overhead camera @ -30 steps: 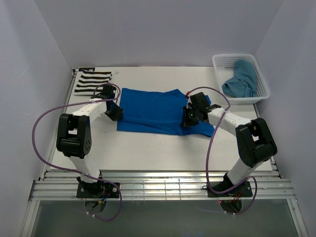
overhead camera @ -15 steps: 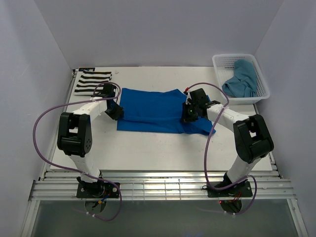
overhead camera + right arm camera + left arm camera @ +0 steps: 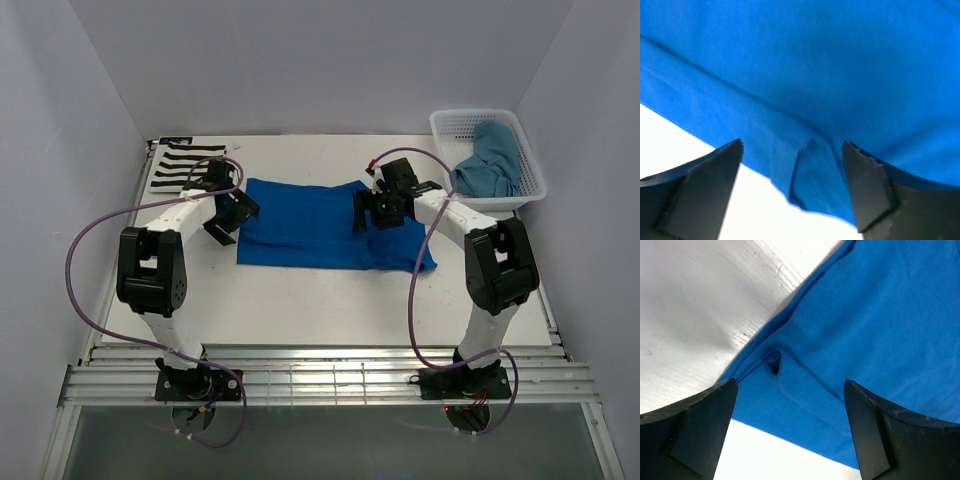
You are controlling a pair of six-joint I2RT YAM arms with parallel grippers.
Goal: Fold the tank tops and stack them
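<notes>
The black-and-white striped cloth tank top [image 3: 186, 166] lies flat at the far left of the white bench [image 3: 330, 300], out of my way. My left end effector [image 3: 790, 384] hangs wide open and empty over the puckered left edge of the bright royal blue cloth tank top [image 3: 305, 225], which is spread mid-bench. My right end effector [image 3: 792, 143] is also spread and empty over its right half, probably so the cloth settles flat. Far right, the muted teal-blue top [image 3: 490, 160] sits bunched in the white mesh basket [image 3: 528, 190]. Nothing blocks either arm.
</notes>
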